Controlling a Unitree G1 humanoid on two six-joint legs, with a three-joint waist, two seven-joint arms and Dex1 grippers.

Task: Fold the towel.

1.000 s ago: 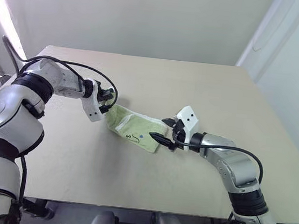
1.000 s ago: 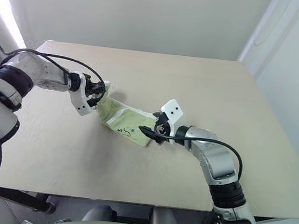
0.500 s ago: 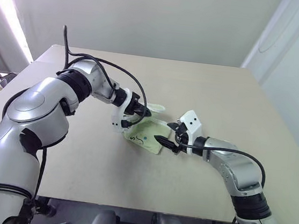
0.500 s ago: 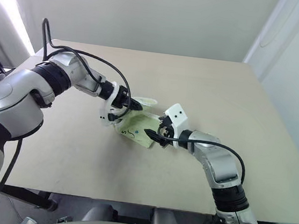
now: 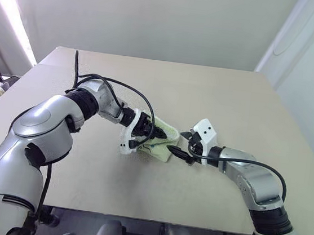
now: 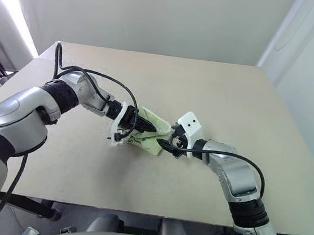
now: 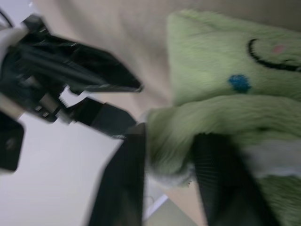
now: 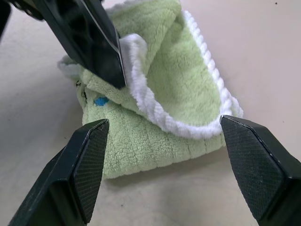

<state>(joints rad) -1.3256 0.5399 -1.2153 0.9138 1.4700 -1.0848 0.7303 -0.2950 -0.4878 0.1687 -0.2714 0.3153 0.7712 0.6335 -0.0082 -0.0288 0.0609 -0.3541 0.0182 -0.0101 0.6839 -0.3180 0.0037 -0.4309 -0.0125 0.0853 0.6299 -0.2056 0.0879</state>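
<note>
The beige rectangular table [image 5: 233, 98] lies bare toward its far edge and both far corners. Near the middle, the small light-green terry towel [image 5: 163, 141] is hemmed between the left gripper [image 5: 144, 133] and the spread right gripper [image 5: 181, 144].

towel [image 5: 162, 142] partly hidden by left end effector [image 5: 144, 134]

we see left gripper [image 5: 144, 132] swung from the towel's [image 5: 160, 142] left end to mid-frame, towel doubled over into a short bundle, left jaws parted around the fold, right gripper [image 5: 183, 145] shifted slightly right
</note>
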